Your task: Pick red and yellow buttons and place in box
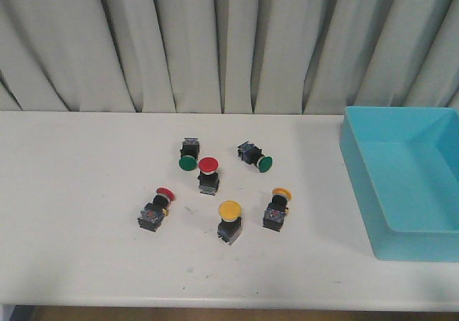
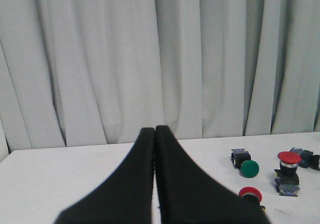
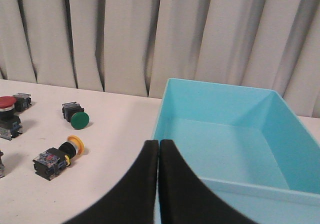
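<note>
Red and yellow buttons sit mid-frame on the table among green ones; the box stands at right. Left gripper and right gripper are both pressed together, empty.

2 red-capped & 2 yellow-capped black push-button switches lie mid-bench; large turquoise plastic box w/ low walls sits right, apart.
</note>
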You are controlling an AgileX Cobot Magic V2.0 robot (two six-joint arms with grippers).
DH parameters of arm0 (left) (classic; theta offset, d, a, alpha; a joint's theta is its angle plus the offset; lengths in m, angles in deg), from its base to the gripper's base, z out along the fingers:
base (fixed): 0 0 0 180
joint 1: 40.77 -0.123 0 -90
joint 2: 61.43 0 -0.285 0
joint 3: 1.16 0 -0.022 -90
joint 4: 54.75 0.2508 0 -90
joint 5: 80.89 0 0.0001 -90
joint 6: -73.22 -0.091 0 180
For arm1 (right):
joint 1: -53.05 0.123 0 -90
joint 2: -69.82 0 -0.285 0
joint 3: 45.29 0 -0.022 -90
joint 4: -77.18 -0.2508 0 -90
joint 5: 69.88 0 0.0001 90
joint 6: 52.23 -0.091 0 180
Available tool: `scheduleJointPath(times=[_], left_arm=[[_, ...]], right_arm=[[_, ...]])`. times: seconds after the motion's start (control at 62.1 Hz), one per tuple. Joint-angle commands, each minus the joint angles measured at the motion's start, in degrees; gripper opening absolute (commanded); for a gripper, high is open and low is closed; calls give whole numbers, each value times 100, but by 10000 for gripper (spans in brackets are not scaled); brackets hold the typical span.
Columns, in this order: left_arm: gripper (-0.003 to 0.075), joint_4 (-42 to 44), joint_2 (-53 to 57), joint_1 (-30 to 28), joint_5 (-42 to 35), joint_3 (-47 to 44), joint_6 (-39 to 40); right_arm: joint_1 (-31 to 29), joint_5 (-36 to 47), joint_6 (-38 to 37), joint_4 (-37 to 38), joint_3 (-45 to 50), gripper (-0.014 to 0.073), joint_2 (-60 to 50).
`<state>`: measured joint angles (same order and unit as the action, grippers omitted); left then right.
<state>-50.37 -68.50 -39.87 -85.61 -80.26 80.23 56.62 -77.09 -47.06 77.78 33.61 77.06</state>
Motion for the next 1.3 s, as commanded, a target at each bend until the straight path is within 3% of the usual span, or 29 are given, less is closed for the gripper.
scheduleJointPath(times=[0.0, 0.226, 0.29, 0.387, 0.467, 0.515, 0.596, 0.677, 0.789, 0.87, 1.111, 1.289], left_arm=[[-6, -17, 63, 22, -454, -243, 30], [-6, -21, 63, 22, -737, -192, 35], [-6, -21, 63, 22, -1215, -83, 69], [-6, -21, -84, 22, -1964, 411, 42], [-6, -21, -736, 22, -2041, 1180, -122], [-6, -21, -1434, 22, -2025, 1832, -107], [-6, -21, -2569, 27, -1754, 3082, 154], [-6, -3, -3540, 27, -797, 4229, 358], [-6, -22, -4490, 31, 612, 5515, 352], [-6, -22, -4867, 31, 1014, 5993, 352], [-3, -189, -5385, 178, 749, 6147, 352], [41, -172, -5816, 701, 880, 6285, 185]], right_arm=[[4, 429, 57, 70, 40, -6, -53], [4, 622, 58, 80, 40, -6, -53], [4, 1411, 32, 51, 25, -6, -53], [4, 3282, -264, -216, -219, -6, -47], [4, 4196, -311, -417, -885, -5, 251], [4, 4071, -277, -391, -1584, -4, 653], [4, 3103, -225, -120, -2784, -4, 1618], [4, 1812, -262, 157, -4089, -4, 2563], [4, 589, -290, 145, -5195, -4, 3588], [4, 445, -295, 38, -5523, -4, 4061], [4, 265, -289, 36, -5552, 6, 4604], [4, 94, -207, 268, -5552, 114, 4920]])
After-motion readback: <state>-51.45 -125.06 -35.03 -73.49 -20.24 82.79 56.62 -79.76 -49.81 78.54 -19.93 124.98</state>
